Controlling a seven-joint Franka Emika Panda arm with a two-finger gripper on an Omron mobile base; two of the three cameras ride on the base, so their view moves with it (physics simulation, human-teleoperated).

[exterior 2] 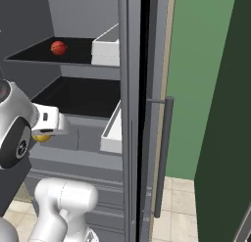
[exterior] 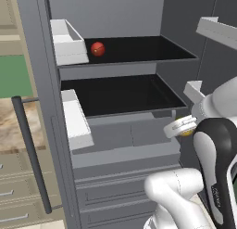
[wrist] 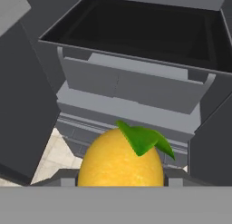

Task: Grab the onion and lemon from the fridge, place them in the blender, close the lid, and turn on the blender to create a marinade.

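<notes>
My gripper (wrist: pixel 120 181) is shut on the lemon (wrist: pixel 120 162), a bright yellow fruit with a green leaf, held out in front of the open fridge (exterior: pixel 120 19) at lower-shelf height. In the base views the lemon (exterior: pixel 186 133) (exterior 2: pixel 41 137) peeks out from under the white hand. The onion (exterior: pixel 97 49) (exterior 2: pixel 58 47), a glossy red-brown ball, rests at the left of the upper dark shelf, well above the gripper. The blender and the lid are out of view.
White door bins (exterior: pixel 69 42) (exterior: pixel 76 119) hang on the open fridge door, whose long dark bar handle (exterior: pixel 32 154) (exterior 2: pixel 164 157) runs down its edge. Grey drawers (wrist: pixel 131 89) sit under the lower shelf (exterior: pixel 120 91). A green wall (exterior 2: pixel 191 64) stands to the right.
</notes>
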